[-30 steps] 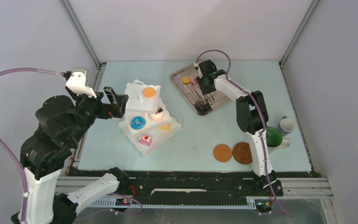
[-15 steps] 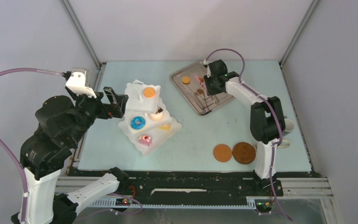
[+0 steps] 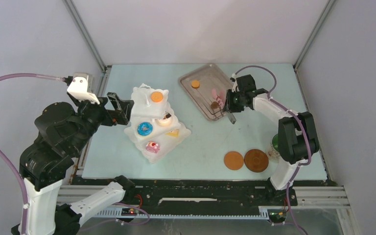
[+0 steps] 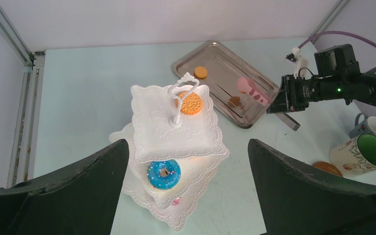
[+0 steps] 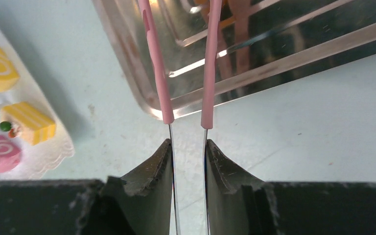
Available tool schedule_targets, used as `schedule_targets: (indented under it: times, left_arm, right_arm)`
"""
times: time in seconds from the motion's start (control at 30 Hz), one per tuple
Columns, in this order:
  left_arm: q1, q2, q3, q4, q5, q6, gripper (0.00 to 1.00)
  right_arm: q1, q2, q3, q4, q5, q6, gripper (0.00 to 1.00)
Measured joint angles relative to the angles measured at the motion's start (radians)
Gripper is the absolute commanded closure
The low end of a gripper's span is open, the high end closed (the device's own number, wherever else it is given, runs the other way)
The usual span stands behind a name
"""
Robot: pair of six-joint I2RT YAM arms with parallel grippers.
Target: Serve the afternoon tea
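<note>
The white three-tier stand stands left of centre, also in the left wrist view. It carries an orange biscuit, a blue doughnut, a pink pastry and a yellow cake slice. My left gripper is open and empty, above the stand's left side. My right gripper is shut on the pink tongs, whose tips reach over the silver tray. An orange biscuit lies on the tray.
Two brown coasters lie near the front right. The green-lined mug and small white cup stand at the right edge, mostly hidden behind my right arm in the top view. Frame posts stand at the back corners.
My right arm has swung right and nearer with the tongs, from over the tray's middle to its right near edge. My left arm has barely moved.
</note>
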Motion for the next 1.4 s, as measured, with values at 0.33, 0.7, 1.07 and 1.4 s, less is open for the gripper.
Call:
schedule_targets:
  times: [0.33,0.7,1.07,1.4]
  left_arm:
    - [-0.004,0.000,0.000,0.000,0.000,0.000,0.00]
    - [-0.004,0.000,0.000,0.002,0.000,0.000,0.00]
    - [-0.004,0.000,0.000,0.008,-0.004,0.000,0.01]
    - [-0.006,0.000,0.000,0.008,-0.004,0.000,0.01]
  right_arm:
    - [-0.006,-0.082,-0.054,0.053,-0.142,0.112,0.98]
    - [0.003,-0.277,-0.054,0.069,-0.243,0.129,0.98]
    - [0.233,-0.488,-0.053,0.102,-0.290,0.073,0.98]
    - [0.491,-0.472,0.025,0.065,-0.261,0.023,0.99]
